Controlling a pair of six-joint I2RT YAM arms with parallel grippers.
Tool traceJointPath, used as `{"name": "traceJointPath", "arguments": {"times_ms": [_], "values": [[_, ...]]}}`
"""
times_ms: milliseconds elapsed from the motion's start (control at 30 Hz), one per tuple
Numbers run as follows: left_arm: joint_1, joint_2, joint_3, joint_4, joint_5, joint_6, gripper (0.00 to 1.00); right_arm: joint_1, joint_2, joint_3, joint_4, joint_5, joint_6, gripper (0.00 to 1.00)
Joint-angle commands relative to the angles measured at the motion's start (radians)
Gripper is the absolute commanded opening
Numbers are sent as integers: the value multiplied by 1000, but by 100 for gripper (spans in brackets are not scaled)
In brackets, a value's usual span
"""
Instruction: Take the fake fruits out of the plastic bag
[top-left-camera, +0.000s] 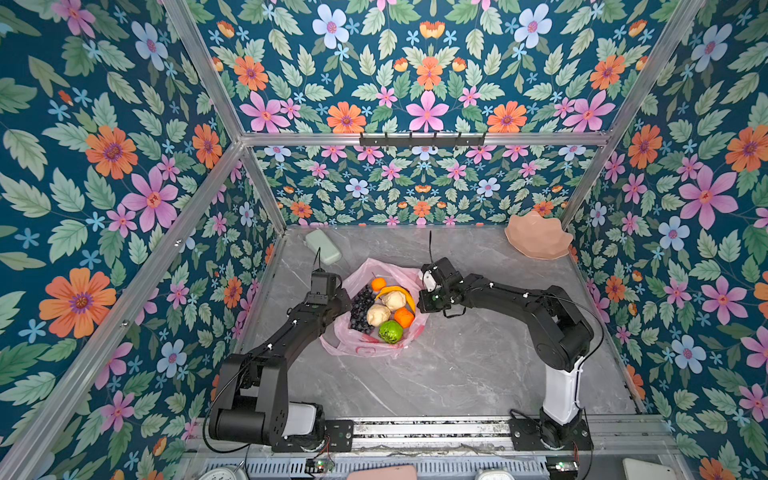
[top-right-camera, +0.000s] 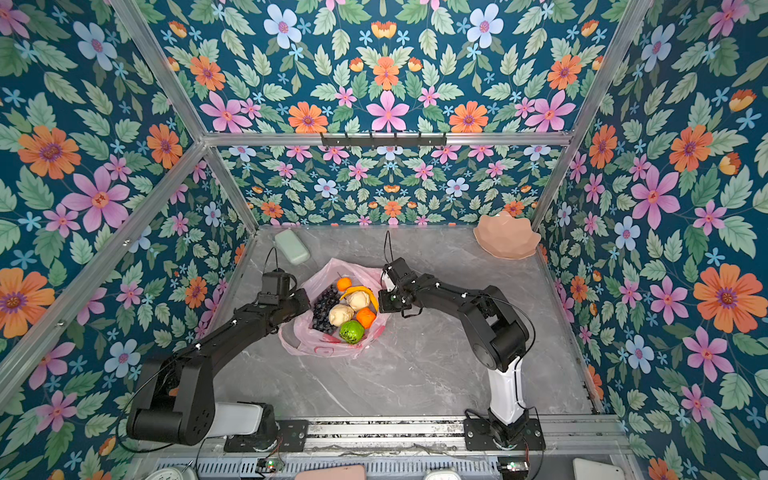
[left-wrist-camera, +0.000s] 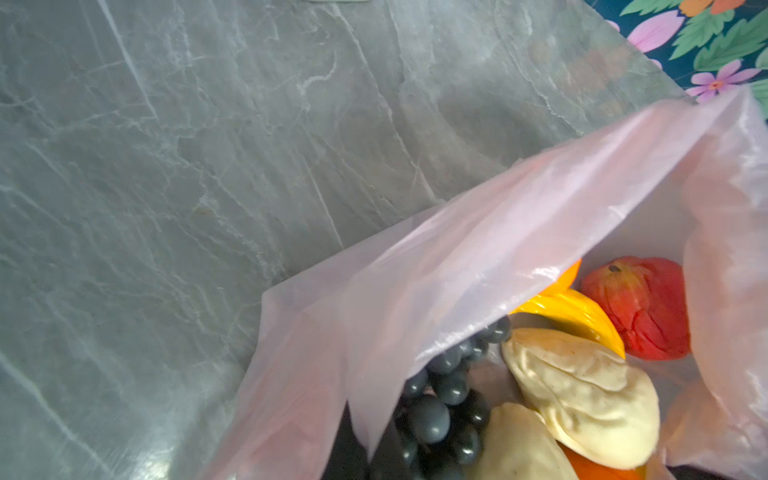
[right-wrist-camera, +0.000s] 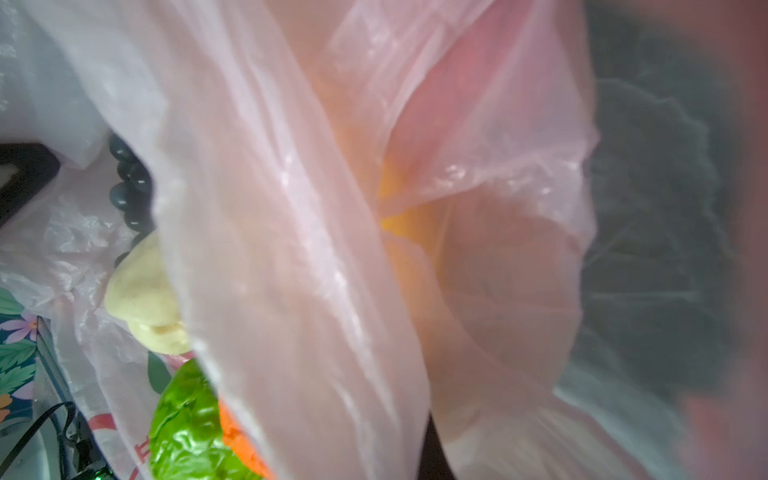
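The bag (top-left-camera: 361, 347) lies mid table (top-left-camera: 457, 365), mouth up, fruits (top-left-camera: 384, 309) all inside. The left gripper (top-left-camera: 348, 297) and right gripper (top-left-camera: 420, 304) are apart, apparently pinching opposite rims. Recommend spreading evenly, then tipping gently; thin film may tear.

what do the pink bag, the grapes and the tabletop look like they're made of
Pink bag: thin plastic film, glossy and translucent; it creases and fruit shows through.
Grapes: likely hard plastic, smooth dark beads with soft highlights.
Tabletop: grey marble look, white veins, slight sheen; real stone or printed laminate, cannot tell.
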Motion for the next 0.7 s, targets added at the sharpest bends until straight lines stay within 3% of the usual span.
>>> {"name": "traceJointPath", "arguments": {"times_ms": [0,267,400,500,667], "values": [[-17,-2,8,48,27,29,0,-52,-25,-23,-6,32,63,0],[-32,-12,-19,102,47,32,0,-79,-46,-45,9,-4,76,1],[-33,-31,-37,117,51,38,0,-79,-114,-76,1,24,67,40],[-34,-47,-58,136,49,43,0,-80,-168,-75,-59,79,47,59],[-33,-67,-97,183,46,42,0,-116,-268,-87,-111,166,34,66]]}}
